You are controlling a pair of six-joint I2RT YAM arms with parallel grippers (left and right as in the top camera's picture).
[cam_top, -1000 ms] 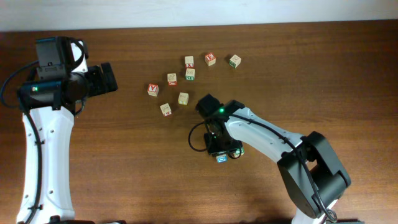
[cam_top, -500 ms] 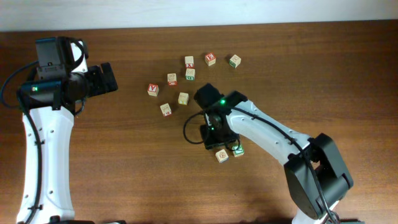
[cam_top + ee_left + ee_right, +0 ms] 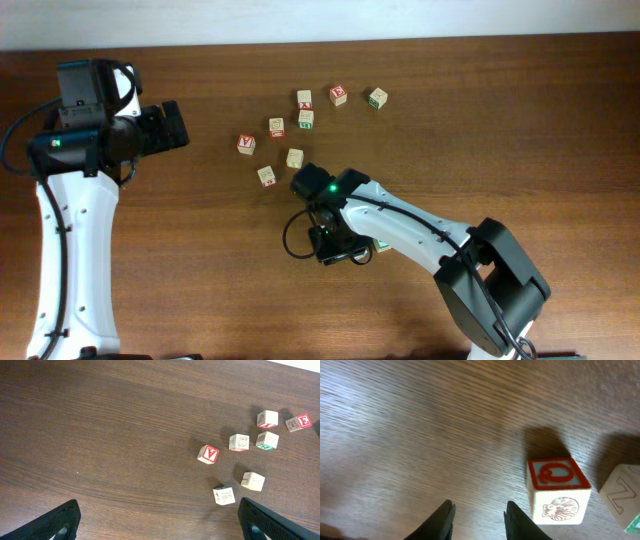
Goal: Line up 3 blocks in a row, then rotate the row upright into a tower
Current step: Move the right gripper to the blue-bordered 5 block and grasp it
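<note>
The left gripper [image 3: 165,522] hangs with its fingers spread wide, holding nothing. Eight small wooden letter cubes [image 3: 294,158] lie in a loose cluster. The right gripper [image 3: 480,520] hovers low, fingers parted over bare wood, pinching nothing. Just right of it stand two more: a wooden cube [image 3: 555,490] with a Q on its side, picture face up, and a pale wooden cube with a green side [image 3: 621,496]. As cubes, neither has a long axis.

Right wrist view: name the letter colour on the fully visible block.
Red Q, red frame, on the block; right wrist view shows it best.
</note>
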